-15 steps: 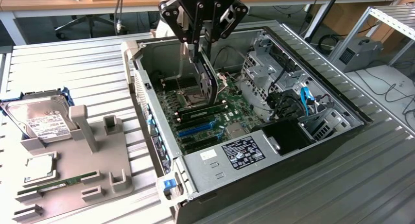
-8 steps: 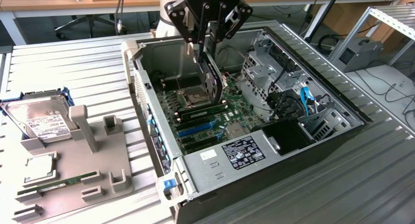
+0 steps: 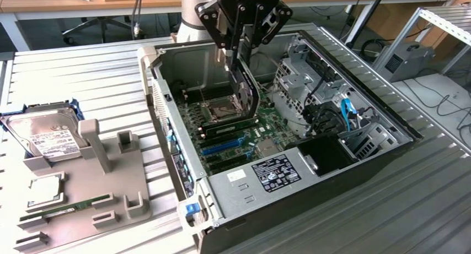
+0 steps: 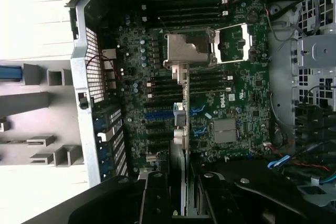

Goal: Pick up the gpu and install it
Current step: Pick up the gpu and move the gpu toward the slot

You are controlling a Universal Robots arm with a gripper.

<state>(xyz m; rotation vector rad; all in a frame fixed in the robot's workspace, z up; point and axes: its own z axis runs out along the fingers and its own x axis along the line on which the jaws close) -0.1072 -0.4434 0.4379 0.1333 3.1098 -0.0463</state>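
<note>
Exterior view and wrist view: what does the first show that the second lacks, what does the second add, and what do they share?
Exterior view: the hard drive and memory stick beside the computer case, and the gpu's flat side, held in the gripper. Wrist view: the vent grille in the case wall, and the gpu edge-on above the board. Shared: gripper, gpu, motherboard, processor socket, blue slot.
</note>
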